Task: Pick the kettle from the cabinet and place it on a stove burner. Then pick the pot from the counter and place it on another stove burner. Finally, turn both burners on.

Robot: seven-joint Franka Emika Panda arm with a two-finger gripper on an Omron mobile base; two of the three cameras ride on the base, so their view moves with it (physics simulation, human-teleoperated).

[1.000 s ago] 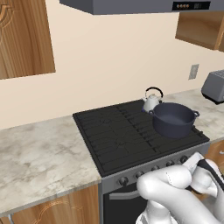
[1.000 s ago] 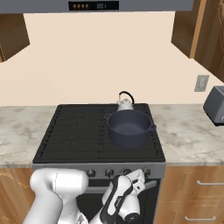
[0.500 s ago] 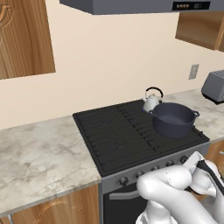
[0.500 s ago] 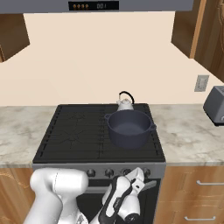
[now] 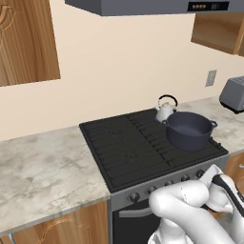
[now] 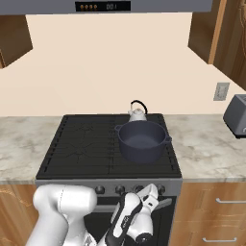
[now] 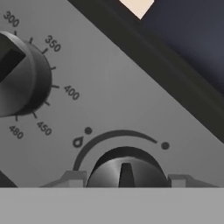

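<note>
Left base view, left to right: wooden wall cupboard [image 5: 26, 40] upper left; marbled bench [image 5: 43, 176] at left of centre frame; black cooktop [image 5: 143, 145] mid-frame with ridged stove burners [image 5: 121, 143]; knob row [image 5: 167, 183] along its front edge; kettle [image 5: 165, 110] on the back burner right of centre, upright, black arched handle on top, spout direction too small to tell; pot [image 5: 189, 129] just in front of and right of the kettle, upright, open mouth up, its two loop handles lying on a left-right line across the frame; wall outlet [image 5: 211, 77] and toaster [image 5: 233, 94] at right edge; arm at lower right, wrist down in front of the knob row.

Right base view: cooktop [image 6: 96, 144] centre; kettle [image 6: 137, 113] behind pot [image 6: 142, 140], close together, contact unclear; pot handles again left-right; toaster [image 6: 236, 115] far right; pincer [image 6: 152, 193] bottom centre, pointing up at the stove's front panel just under the knobs.

Hand view: oven temperature dial [image 7: 17, 78] at left with numbers round it; burner knob [image 7: 127, 170] bottom centre, its pointer ridge running straight up the frame; a grey fingertip [image 7: 72, 178] shows just left of the knob and another just right of it, so the pincer stands part-way wide and straddles the knob; can't tell whether the tips touch it.
</note>
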